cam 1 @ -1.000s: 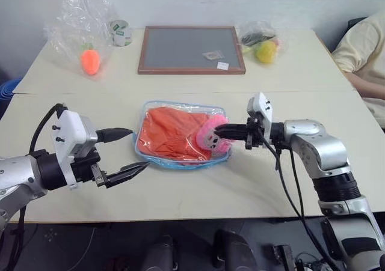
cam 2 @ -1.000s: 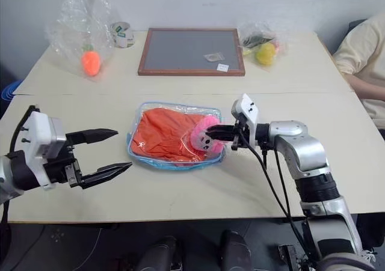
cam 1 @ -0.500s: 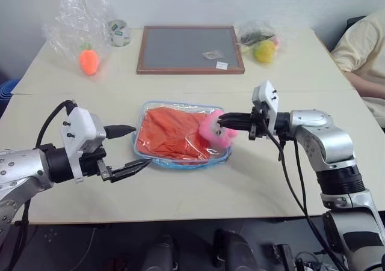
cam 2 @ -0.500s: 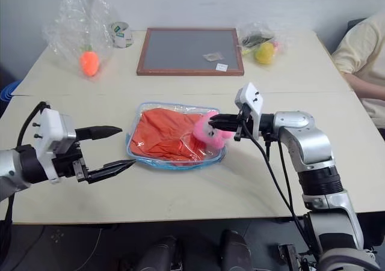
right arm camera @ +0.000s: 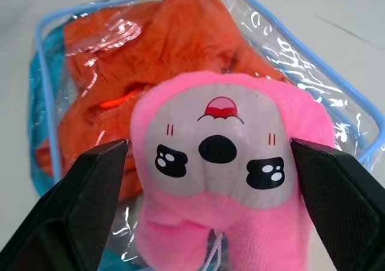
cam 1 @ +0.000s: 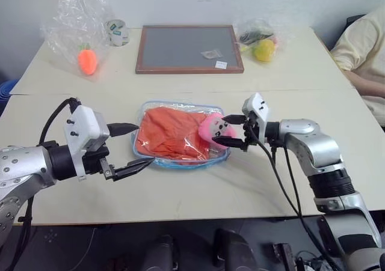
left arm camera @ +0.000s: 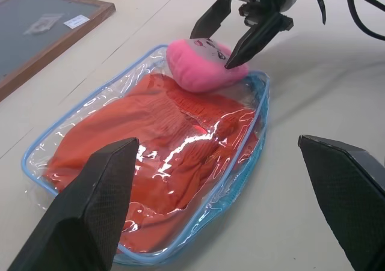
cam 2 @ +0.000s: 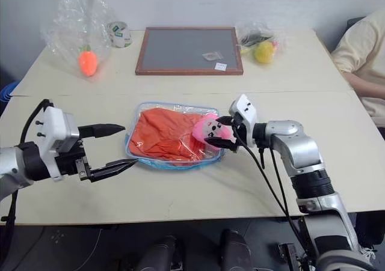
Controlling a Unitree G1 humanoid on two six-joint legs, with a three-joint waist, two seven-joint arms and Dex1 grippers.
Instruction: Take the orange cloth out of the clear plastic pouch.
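Note:
The orange cloth (cam 1: 171, 133) lies bunched inside the clear plastic pouch (cam 1: 180, 163), which lies flat at the table's middle with its light blue trim showing. A pink plush toy (cam 1: 210, 127) rests on the pouch's right end. My right gripper (cam 1: 220, 130) is open, one finger on each side of the plush, seen close up in the right wrist view (right arm camera: 210, 145). My left gripper (cam 1: 143, 145) hovers open just off the pouch's left edge, with nothing between its fingers (left arm camera: 102, 205).
A wood-framed grey board (cam 1: 189, 47) lies at the back. A crinkled bag with a carrot toy (cam 1: 87, 60) and a tape roll (cam 1: 116, 32) stand at the back left, and a bag with a yellow toy (cam 1: 263, 48) at the back right. A person's arm (cam 1: 364, 54) rests at the right edge.
My right gripper was shut on the pink plush; it has sunk a little and opened, and the plush now rests on the pouch's right end. The left gripper has hardly moved.

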